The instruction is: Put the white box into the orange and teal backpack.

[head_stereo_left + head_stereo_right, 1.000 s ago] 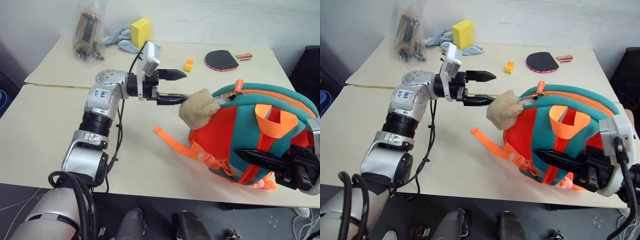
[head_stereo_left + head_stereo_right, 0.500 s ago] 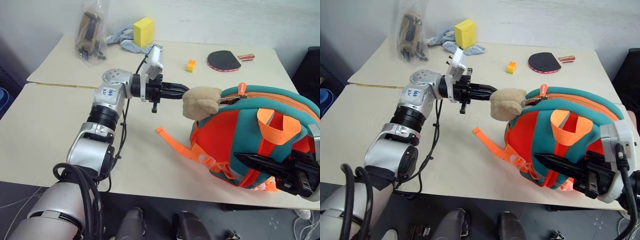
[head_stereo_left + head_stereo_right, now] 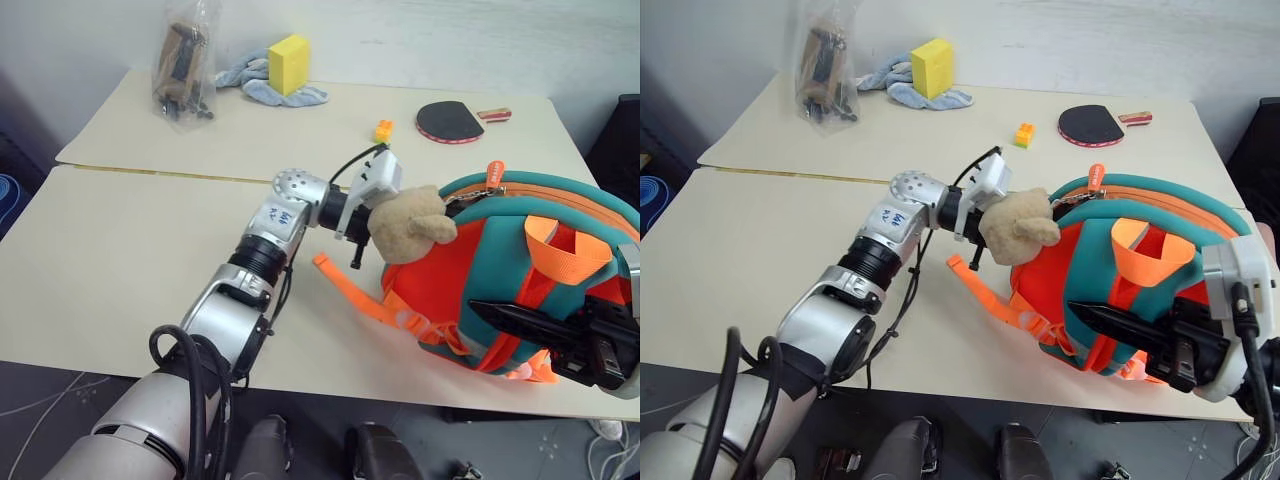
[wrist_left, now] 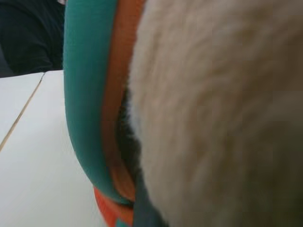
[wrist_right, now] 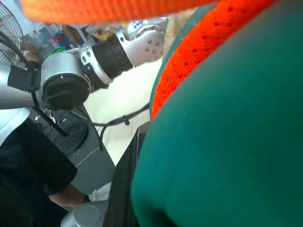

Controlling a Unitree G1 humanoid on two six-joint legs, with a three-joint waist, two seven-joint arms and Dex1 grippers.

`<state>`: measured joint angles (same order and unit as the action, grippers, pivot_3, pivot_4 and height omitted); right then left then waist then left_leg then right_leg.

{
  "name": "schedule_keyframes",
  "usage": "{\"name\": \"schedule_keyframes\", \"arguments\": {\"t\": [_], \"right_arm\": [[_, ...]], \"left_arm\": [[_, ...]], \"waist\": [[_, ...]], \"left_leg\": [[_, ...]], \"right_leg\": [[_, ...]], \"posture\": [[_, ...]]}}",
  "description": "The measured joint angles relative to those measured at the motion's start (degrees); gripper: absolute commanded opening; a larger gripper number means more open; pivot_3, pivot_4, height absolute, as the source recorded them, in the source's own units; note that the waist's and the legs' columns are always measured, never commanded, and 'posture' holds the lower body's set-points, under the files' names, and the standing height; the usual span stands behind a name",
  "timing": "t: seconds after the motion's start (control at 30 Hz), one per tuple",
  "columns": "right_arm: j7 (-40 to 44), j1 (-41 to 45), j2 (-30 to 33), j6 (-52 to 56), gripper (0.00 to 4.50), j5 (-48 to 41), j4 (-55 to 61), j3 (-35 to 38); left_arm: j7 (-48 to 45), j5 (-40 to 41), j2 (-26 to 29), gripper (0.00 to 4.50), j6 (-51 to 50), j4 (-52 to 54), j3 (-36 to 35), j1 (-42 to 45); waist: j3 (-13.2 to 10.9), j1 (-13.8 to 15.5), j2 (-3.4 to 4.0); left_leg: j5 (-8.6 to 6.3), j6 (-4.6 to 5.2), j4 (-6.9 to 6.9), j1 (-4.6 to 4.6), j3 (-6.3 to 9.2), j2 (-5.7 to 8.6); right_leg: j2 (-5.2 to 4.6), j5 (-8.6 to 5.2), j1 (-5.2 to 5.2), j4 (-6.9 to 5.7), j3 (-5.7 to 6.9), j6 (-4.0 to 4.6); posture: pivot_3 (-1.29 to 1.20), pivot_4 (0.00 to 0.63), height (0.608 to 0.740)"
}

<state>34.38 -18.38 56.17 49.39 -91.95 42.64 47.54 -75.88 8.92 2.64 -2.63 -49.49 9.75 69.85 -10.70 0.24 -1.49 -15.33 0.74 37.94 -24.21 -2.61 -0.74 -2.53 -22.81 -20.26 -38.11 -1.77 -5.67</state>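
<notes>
The orange and teal backpack stands tilted at the table's right front, with a tan plush toy hanging at its upper left corner. My left gripper is pushed in against the plush toy beside the backpack's teal rim; its fingers are hidden behind the toy. My right gripper lies across the backpack's lower front, its black fingers together on the fabric and strap there. The white box is out of view.
At the back of the table are a yellow sponge block on a grey-blue cloth, a plastic bag of dark parts, a small orange brick and a table tennis paddle. A loose orange strap trails left of the backpack.
My left gripper went from open to shut and moved right and down, in behind the plush toy, which shifted with it. The right gripper has kept still.
</notes>
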Motion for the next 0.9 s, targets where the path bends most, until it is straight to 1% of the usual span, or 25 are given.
{"name": "schedule_keyframes", "arguments": {"t": [0.13, 0.2, 0.23, 0.3, 0.37, 0.43, 0.53, 0.6, 0.63, 0.67, 0.77, 0.9], "right_arm": [[-0.23, -0.02, 0.00, -0.55, 0.00, 0.14, 0.08, -0.62], [-0.23, -0.27, -0.01, -0.59, 0.00, 0.14, 0.20, -0.94], [-0.23, -0.65, -0.07, -0.60, 0.00, 0.14, 0.23, -0.95], [-0.22, -0.98, -0.44, -0.61, 0.00, 0.20, 0.25, -0.96], [-0.21, -1.10, -0.44, -0.65, 0.00, 0.34, 0.25, -0.96], [-0.20, -1.18, -0.44, -0.70, 0.00, 0.37, 0.24, -0.96], [-0.19, -1.05, -0.44, -0.71, 0.00, 0.41, 0.15, -0.97], [-0.17, -0.87, -0.44, -0.71, 0.00, 0.44, 0.13, -1.07], [-0.16, -0.76, -0.44, -0.71, 0.00, 0.48, 0.04, -1.27], [-0.16, -0.61, -0.44, -0.71, 0.00, 0.51, 0.01, -1.47], [-0.16, 0.40, -0.35, -0.70, 0.00, 0.55, -0.18, -2.39], [-0.16, 1.64, 0.02, -0.69, 0.00, 0.56, -0.53, -2.61]], "left_arm": [[1.85, 0.05, 0.96, 0.01, 0.09, -0.64, -1.40, 0.15], [0.96, 0.51, 3.76, 0.01, -0.59, -0.53, -2.31, 0.37], [0.22, 0.96, 6.14, 0.01, -1.25, -0.40, -3.21, 0.40], [-1.74, 2.14, 10.42, 0.39, -3.20, 0.17, -5.01, 0.40], [-4.97, 3.38, 14.27, 0.88, -5.84, 1.92, -5.92, 0.28], [-8.28, 4.39, 18.54, 1.52, -7.86, 4.41, -6.53, -0.26], [-10.08, 6.14, 21.91, 2.49, -11.80, 8.07, -7.38, -1.46], [-9.93, 7.72, 21.98, 3.09, -13.96, 9.93, -8.53, -1.56], [-9.07, 8.38, 21.16, 3.43, -14.67, 11.08, -9.17, -1.39], [-8.43, 8.78, 20.35, 3.65, -14.98, 11.62, -9.25, -1.15], [-6.06, 8.62, 16.16, 3.65, -14.27, 13.30, -8.06, -0.68], [-4.33, 6.38, 11.10, 3.65, -11.34, 12.61, -4.24, -0.67]], "waist": [[0.00, -0.20, 0.00], [0.00, -0.49, 0.00], [0.00, -0.66, 0.01], [0.01, -0.64, 0.01], [0.01, -0.42, 0.01], [0.01, -0.42, 0.01], [0.01, -0.03, 0.01], [0.01, 0.11, 0.01], [0.01, 0.20, 0.01], [0.01, 0.29, 0.01], [0.01, 0.41, 0.02], [0.01, 0.29, 0.01]], "left_leg": [[0.00, 0.00, 0.00, 0.00, 0.00, 0.00], [0.01, -0.02, -0.01, 0.01, -0.01, -0.01], [0.02, -0.03, -0.04, 0.04, 0.00, -0.02], [0.03, -0.05, -0.06, 0.05, 0.00, -0.04], [0.04, -0.07, -0.05, 0.03, 0.00, -0.04], [0.04, -0.07, -0.04, 0.02, 0.00, -0.03], [0.03, -0.05, 0.04, 0.00, 0.05, -0.02], [0.02, -0.04, 0.08, -0.02, 0.07, -0.01], [0.01, -0.02, 0.10, -0.02, 0.07, 0.00], [0.01, -0.02, 0.11, -0.01, 0.07, 0.00], [0.01, -0.01, 0.11, 0.00, 0.07, 0.03], [0.01, -0.01, 0.09, 0.00, 0.07, 0.03]], "right_leg": [[0.01, 0.00, 0.00, -0.02, 0.00, 0.00], [0.03, 0.00, -0.02, -0.04, -0.02, 0.00], [0.06, 0.00, -0.04, -0.08, -0.07, 0.00], [0.07, 0.00, -0.08, -0.12, -0.06, 0.00], [0.05, 0.00, -0.10, -0.16, -0.06, 0.00], [0.01, 0.00, -0.09, -0.17, -0.06, 0.00], [-0.03, 0.00, -0.05, -0.13, -0.03, 0.00], [-0.05, 0.00, -0.02, -0.12, -0.02, 0.00], [-0.05, 0.00, 0.00, -0.10, -0.01, 0.00], [-0.05, 0.00, 0.01, -0.10, -0.01, 0.00], [-0.05, 0.00, 0.02, -0.10, -0.02, -0.01], [0.00, 0.00, 0.00, -0.10, -0.03, -0.01]], "posture": [[0.00, 0.150, 0.740], [0.00, 0.150, 0.740], [0.00, 0.150, 0.740], [0.00, 0.150, 0.740], [0.00, 0.150, 0.740], [0.00, 0.150, 0.740], [0.00, 0.150, 0.740], [0.00, 0.150, 0.740], [0.00, 0.150, 0.740], [0.00, 0.150, 0.740], [0.00, 0.150, 0.740], [0.00, 0.150, 0.740]]}}
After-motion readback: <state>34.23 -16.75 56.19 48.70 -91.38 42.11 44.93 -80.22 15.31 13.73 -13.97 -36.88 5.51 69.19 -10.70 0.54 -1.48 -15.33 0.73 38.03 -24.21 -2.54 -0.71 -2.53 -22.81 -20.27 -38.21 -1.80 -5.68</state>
